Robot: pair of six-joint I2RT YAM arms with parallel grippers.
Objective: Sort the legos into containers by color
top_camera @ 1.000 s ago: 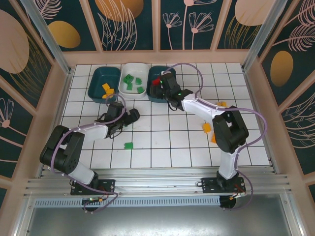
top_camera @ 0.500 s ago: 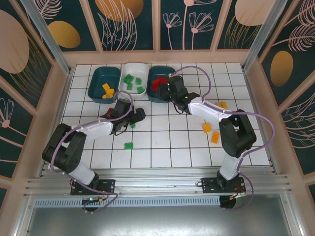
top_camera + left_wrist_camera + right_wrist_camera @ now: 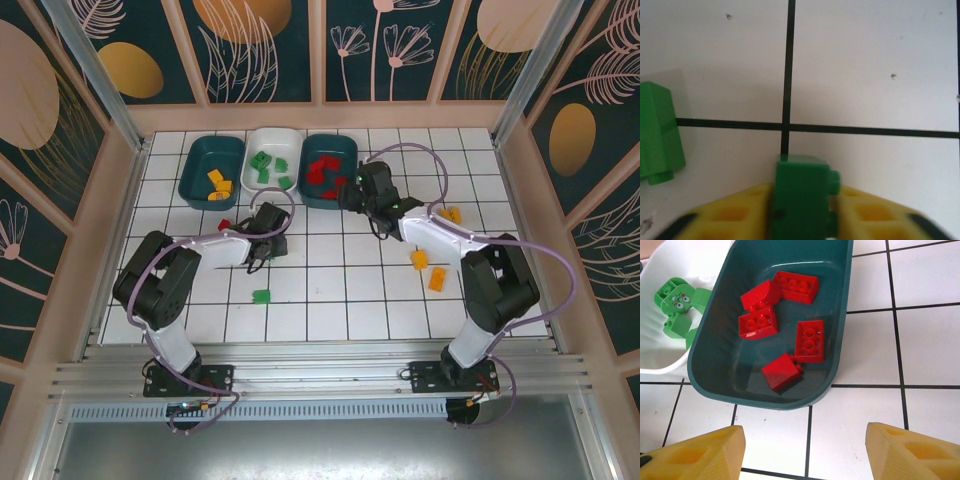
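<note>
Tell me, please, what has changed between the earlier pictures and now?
The left hand closed on a green brick. The right hand, open, drew back from over the right teal tub, so its red bricks now lie uncovered. Unchanged: the loose green brick nearer the arms and the orange bricks on the right.

The bench is white tile, smooth with a faint sheen and lightly specked, with dark matt grout. The white tub is smooth plastic. The teal tub just right of it is glossy plastic, with soft streaks of light on its wall. Its red bricks are shiny moulded plastic. The green brick is smooth, duller plastic. The right hand has fingers of matt yellow plastic with hollow pockets. Well nearer than the white tub, the rail is brushed metal.
</note>
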